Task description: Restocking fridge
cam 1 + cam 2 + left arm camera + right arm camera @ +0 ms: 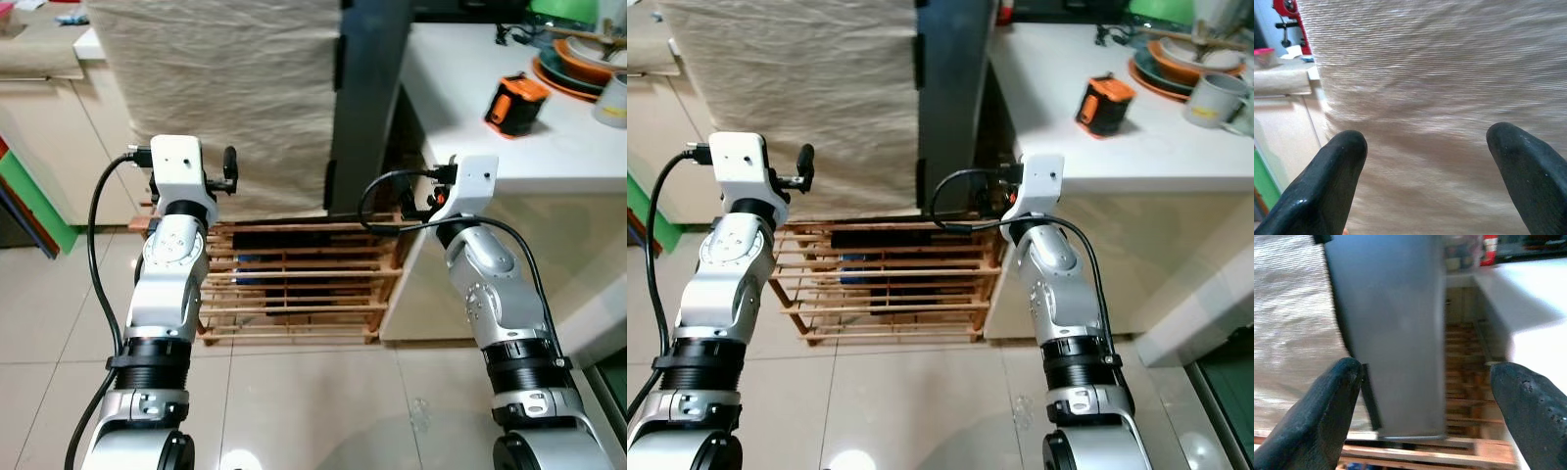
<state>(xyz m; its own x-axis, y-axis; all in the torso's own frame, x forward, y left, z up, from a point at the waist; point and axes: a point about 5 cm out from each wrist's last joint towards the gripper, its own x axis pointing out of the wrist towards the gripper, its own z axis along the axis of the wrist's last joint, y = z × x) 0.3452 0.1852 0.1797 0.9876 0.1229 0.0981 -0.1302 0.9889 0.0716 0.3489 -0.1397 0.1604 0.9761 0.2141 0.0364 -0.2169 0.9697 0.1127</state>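
Restock looks unstarted: I've got left tool (1425, 171) and right tool (1422, 406) both spread and empty, facing the cloth-draped fridge (367, 98) beside the counter's (549, 147) left edge.

A white counter (549, 147) carries an orange-black device (516, 103), stacked plates (578, 61) and a mug (1213, 98).

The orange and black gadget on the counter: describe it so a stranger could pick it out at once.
Start at the white counter on the robot's right. The orange and black gadget sits alone on its open surface, nearer the robot than the stacked plates and the mug. It is the only boxy, two-coloured item among crockery.
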